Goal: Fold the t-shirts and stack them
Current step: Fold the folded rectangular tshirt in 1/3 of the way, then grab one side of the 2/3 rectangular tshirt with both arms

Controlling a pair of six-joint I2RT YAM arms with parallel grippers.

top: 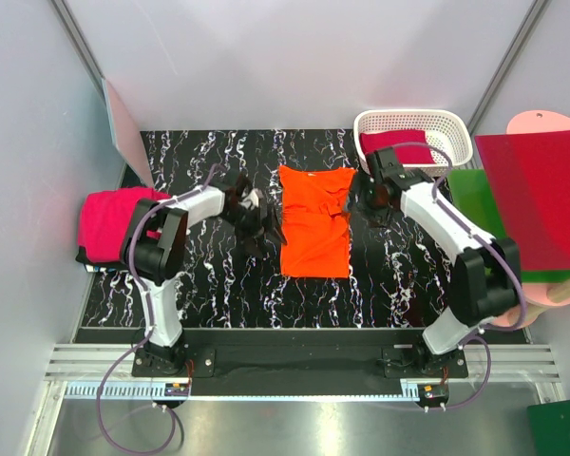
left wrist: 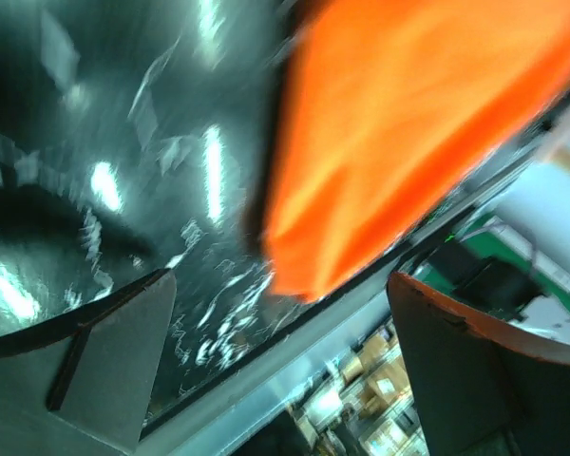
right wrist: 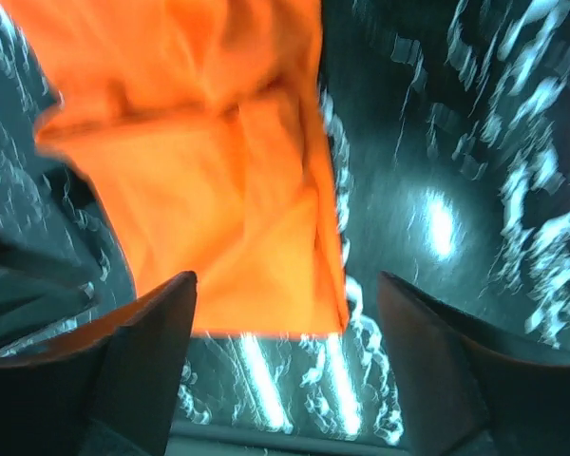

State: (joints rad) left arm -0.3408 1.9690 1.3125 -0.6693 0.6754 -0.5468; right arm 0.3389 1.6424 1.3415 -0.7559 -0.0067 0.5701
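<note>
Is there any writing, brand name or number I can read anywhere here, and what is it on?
None can be read.
Red sheet: a tiny pale mark near its lower right corner, too small to read.
Cardboard boxes in the left wrist view: labels blurred.

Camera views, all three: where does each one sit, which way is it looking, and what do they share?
Top external: above and behind the arms, looking down on the table; both arms show, left gripper and right gripper flanking the orange t-shirt.
Left wrist: on the left arm, looking past its open fingers at the shirt's edge.
Right wrist: on the right arm, looking past its open fingers at a shirt corner.
Shared: all three show the orange t-shirt on the table.
</note>
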